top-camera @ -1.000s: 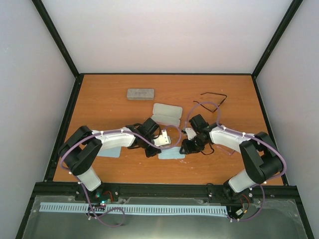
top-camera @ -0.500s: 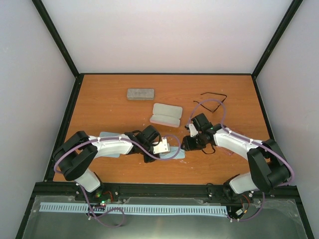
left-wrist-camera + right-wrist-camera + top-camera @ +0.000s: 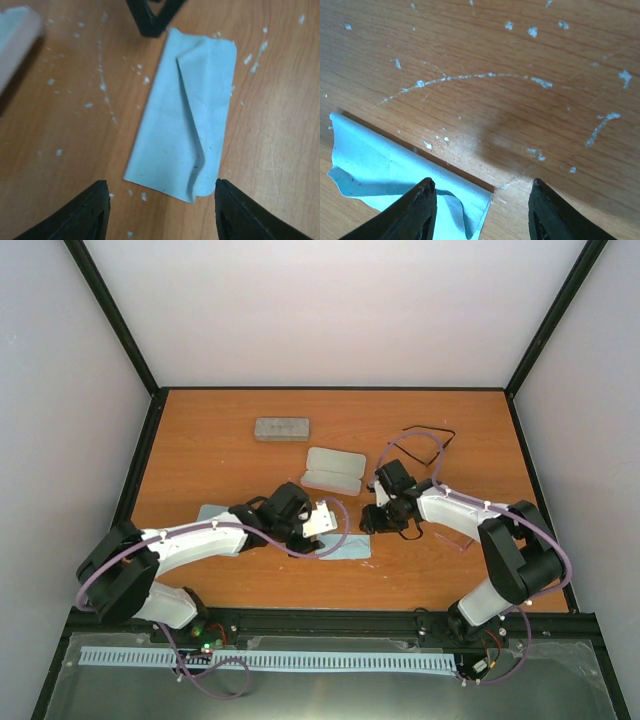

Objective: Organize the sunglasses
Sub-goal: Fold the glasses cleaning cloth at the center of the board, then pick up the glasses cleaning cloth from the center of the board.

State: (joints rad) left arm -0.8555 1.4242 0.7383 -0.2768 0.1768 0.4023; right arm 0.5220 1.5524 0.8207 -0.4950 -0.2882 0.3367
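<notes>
The sunglasses (image 3: 430,433), thin and black, lie at the back right of the table, far from both grippers. A folded light-blue cloth (image 3: 185,115) lies flat on the wood just ahead of my left gripper (image 3: 161,182), which is open with its fingers either side of the cloth's near end. My right gripper (image 3: 481,182) is also open over bare wood, and a corner of the same cloth (image 3: 395,175) lies by its left finger. In the top view the left gripper (image 3: 325,525) and right gripper (image 3: 372,515) face each other across the cloth (image 3: 345,548).
A pale pink case (image 3: 334,470) lies just behind the grippers, and a grey case (image 3: 281,428) further back left. A second light-blue cloth (image 3: 215,512) lies partly under the left arm. A thin pinkish-red frame (image 3: 408,532) shows beneath the right arm.
My left gripper has opened and let go of the cloth, and the arm has risen. My right gripper has opened wider and shifted slightly backward.
</notes>
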